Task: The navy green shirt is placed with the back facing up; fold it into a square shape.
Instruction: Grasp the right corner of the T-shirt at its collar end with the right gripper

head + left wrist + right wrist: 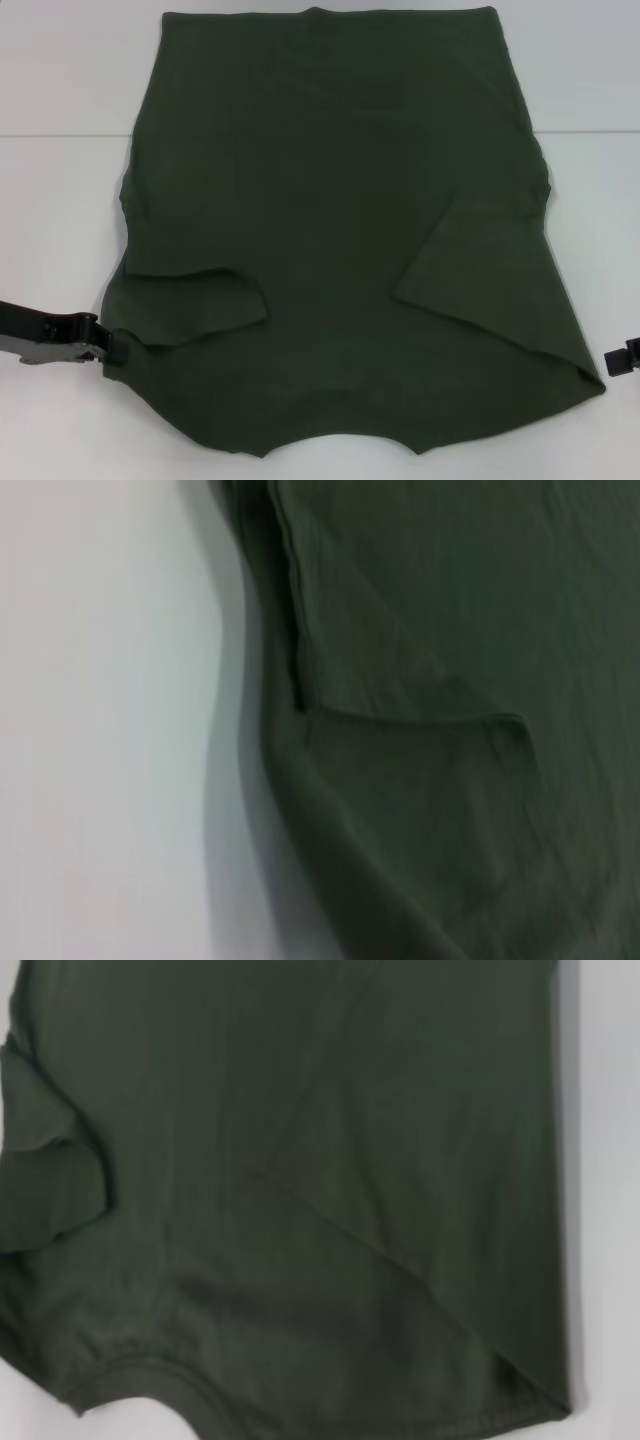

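Navy green shirt (340, 230) spread plain side up on the white table (60, 220), both sleeves folded inward. Left gripper (112, 348) at eight o'clock, touching its corner; right gripper (615, 360) at four o'clock, just beside the other corner; left holding the cloth, right open and empty.

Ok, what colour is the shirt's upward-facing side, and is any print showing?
Plain dark olive-green short-sleeved cotton shirt, no print visible; shows best in the head view.

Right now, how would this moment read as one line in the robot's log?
shirt: flat on white table, sleeves folded in | left end effector: at near-left corner | right end effector: at near-right corner
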Tool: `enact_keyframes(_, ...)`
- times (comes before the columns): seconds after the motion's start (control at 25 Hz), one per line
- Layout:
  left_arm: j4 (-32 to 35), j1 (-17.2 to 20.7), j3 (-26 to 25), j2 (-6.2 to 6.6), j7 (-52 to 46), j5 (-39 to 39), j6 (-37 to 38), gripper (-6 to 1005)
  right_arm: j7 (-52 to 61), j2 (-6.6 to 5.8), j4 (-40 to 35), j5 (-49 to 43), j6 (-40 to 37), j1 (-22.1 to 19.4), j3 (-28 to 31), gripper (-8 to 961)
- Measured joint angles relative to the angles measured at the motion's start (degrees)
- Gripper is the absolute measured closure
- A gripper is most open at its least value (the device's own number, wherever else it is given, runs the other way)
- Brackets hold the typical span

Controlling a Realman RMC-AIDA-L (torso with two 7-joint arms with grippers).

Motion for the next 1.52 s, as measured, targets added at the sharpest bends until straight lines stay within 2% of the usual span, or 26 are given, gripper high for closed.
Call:
enact_keyframes(0.36, -0.1, -0.1, 0.0, -0.02, 0.4, -0.1, 0.0, 972, -0.6, 0.76, 4.4, -2.2, 6.7, 0.5, -2.4, 177)
enact_keyframes(0.92, -0.1, -0.3, 0.0, -0.23, 0.5, -0.1, 0.0, 973, -0.8, 2.31, 4.6, -2.4, 10.6, 1.6, -5.4, 191)
enact_keyframes(1.52, -0.2, -0.3, 0.0, -0.27, 0.4, -0.1, 0.1, 972, -0.3, 2.54, 4.6, -2.5, 12.1, 1.8, -7.4, 205)
